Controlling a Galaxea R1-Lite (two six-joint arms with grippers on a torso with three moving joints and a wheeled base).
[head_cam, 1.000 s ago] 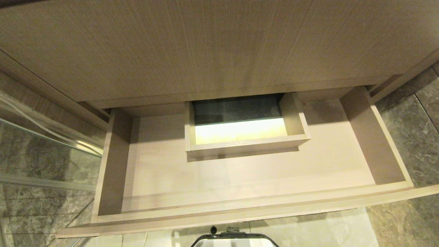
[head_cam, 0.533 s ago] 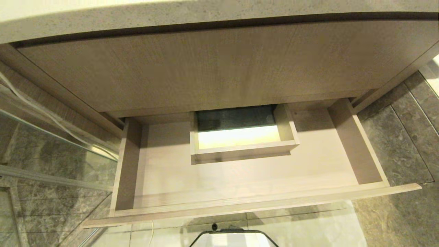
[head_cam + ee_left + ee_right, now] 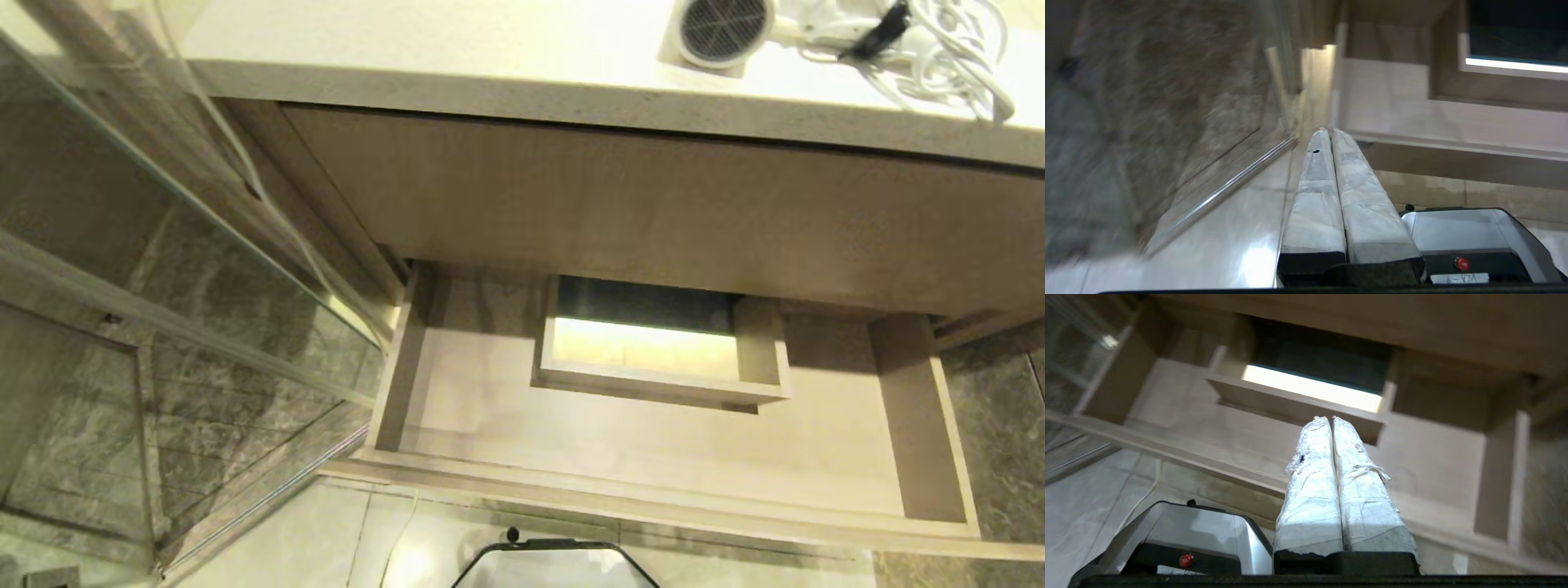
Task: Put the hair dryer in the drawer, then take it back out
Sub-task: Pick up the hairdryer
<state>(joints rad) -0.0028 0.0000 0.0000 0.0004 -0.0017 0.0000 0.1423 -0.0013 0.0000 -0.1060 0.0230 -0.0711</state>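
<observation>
The white hair dryer (image 3: 722,31) lies on the pale countertop (image 3: 457,57) at the top right of the head view, its dark rear grille facing me and its coiled cord (image 3: 939,45) bundled beside it. Below, the light-wood drawer (image 3: 653,465) stands pulled out with nothing in it, its boxed cutout (image 3: 653,359) at the rear centre. Neither arm shows in the head view. My left gripper (image 3: 1329,131) hangs shut near the drawer's left front corner (image 3: 1347,98). My right gripper (image 3: 1330,419) is shut too, pointing at the drawer's inside (image 3: 1249,420) from in front.
A glass shower panel (image 3: 204,269) with a metal rail stands left of the cabinet. A taller wood panel (image 3: 653,204) sits above the drawer under the countertop. Grey stone tiles (image 3: 1004,408) lie to the right, and my base (image 3: 555,567) shows at the bottom.
The head view has risen and swung left: the countertop with the hair dryer has come into sight and the drawer sits lower and further right in the picture. The drawer itself has not moved.
</observation>
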